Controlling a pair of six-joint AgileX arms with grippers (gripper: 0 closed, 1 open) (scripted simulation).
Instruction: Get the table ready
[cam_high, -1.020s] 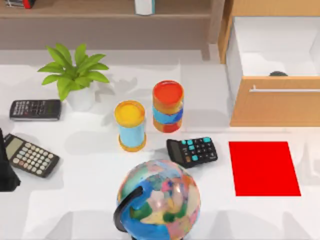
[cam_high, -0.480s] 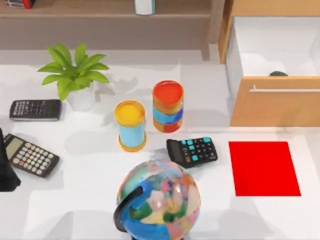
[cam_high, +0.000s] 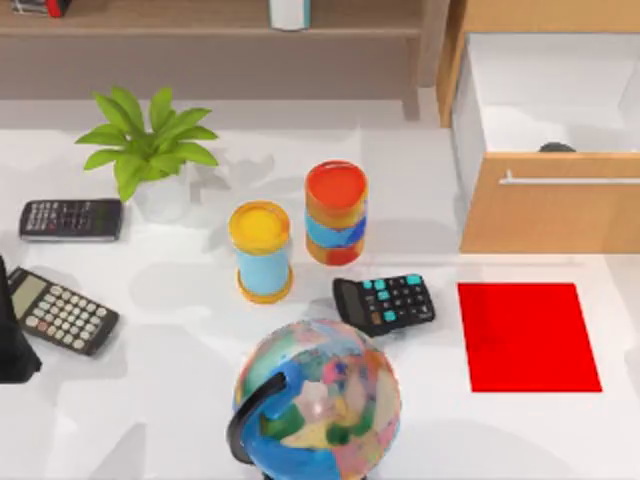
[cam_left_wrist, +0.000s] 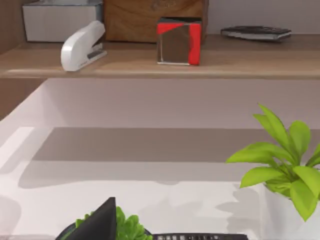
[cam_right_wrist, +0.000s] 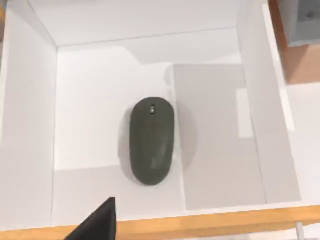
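We judge the job barely begun: the mouse (cam_right_wrist: 151, 141) lies in the open drawer (cam_high: 545, 100) at the far right, the red mat (cam_high: 527, 335) on the white surface (cam_high: 170, 400) is bare, and we cannot tell either arm's fingers' state.
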